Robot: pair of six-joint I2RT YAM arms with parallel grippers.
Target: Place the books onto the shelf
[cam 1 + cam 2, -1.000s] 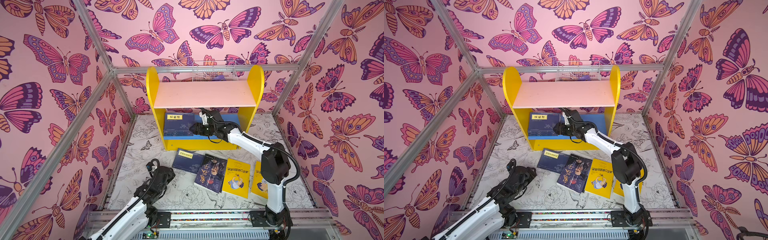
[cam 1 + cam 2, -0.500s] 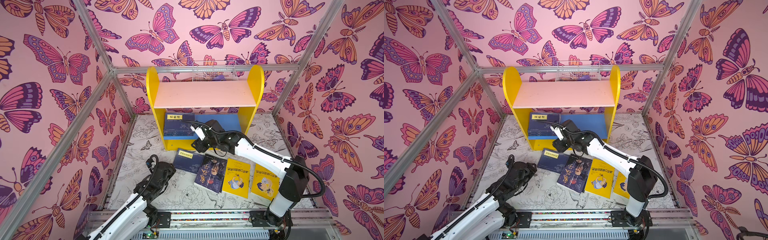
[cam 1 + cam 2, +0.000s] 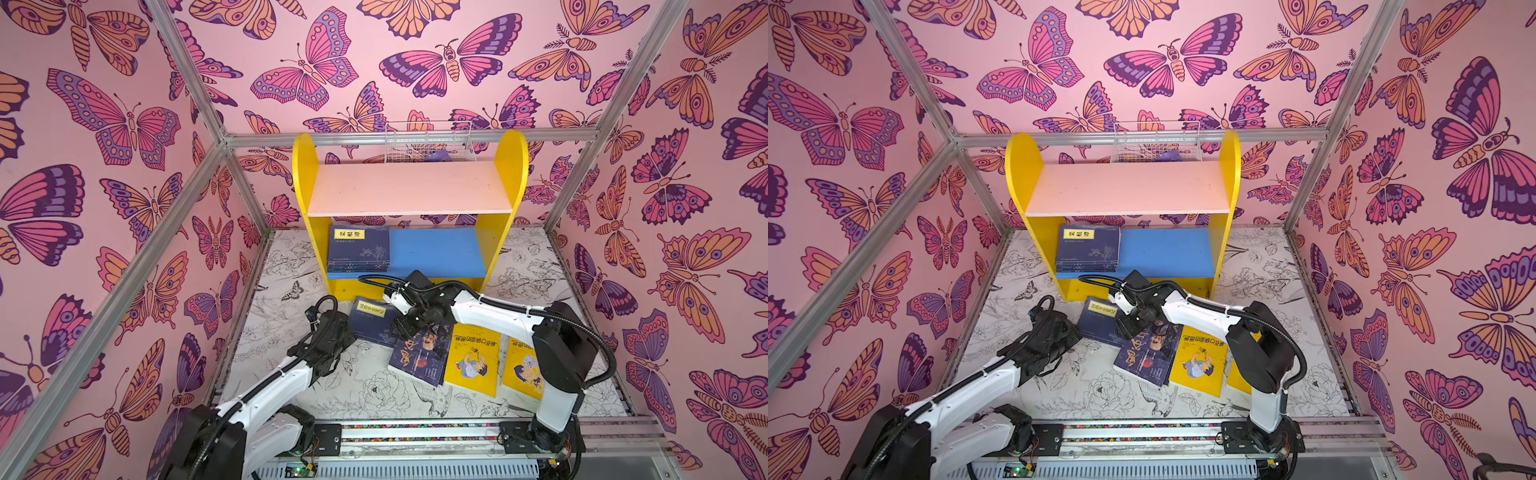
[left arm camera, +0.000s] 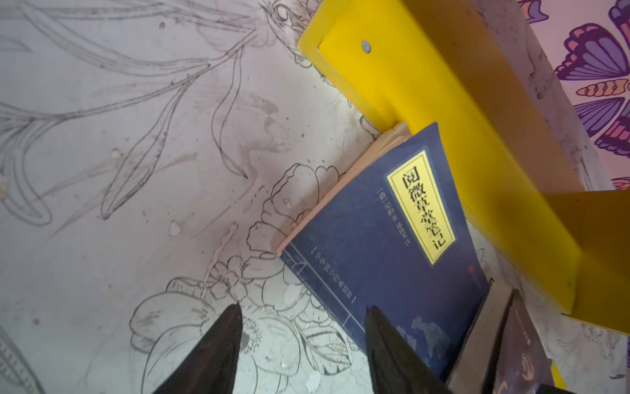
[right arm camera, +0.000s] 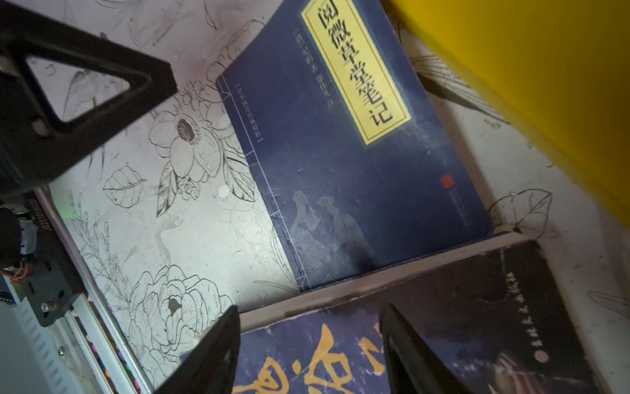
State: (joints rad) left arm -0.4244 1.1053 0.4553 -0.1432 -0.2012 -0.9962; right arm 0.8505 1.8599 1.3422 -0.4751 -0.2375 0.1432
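Observation:
The shelf (image 3: 305, 178) stands at the back, with a stack of navy books (image 3: 359, 249) on the left of its blue lower board (image 3: 436, 251). On the floor mat lie a navy book with a yellow label (image 3: 372, 318), a dark book (image 3: 419, 355) and two yellow books (image 3: 471, 361) (image 3: 521, 368). My left gripper (image 4: 302, 308) is open and low at the labelled navy book's (image 4: 375, 238) near corner, one finger over its cover and the other over the mat. My right gripper (image 5: 309, 308) is open over the dark book's (image 5: 341, 358) edge nearest the navy book (image 5: 341, 153).
A white wire basket (image 3: 428, 143) sits behind the shelf's pink upper board (image 3: 411, 187). Aluminium frame posts (image 3: 249, 195) and butterfly walls close in on three sides. The arms' rail (image 3: 415, 432) runs along the front. The two grippers are close together over the floor books.
My right gripper has drawn back out of the lower shelf and come down over the floor books. My left gripper has moved forward to the labelled navy book.

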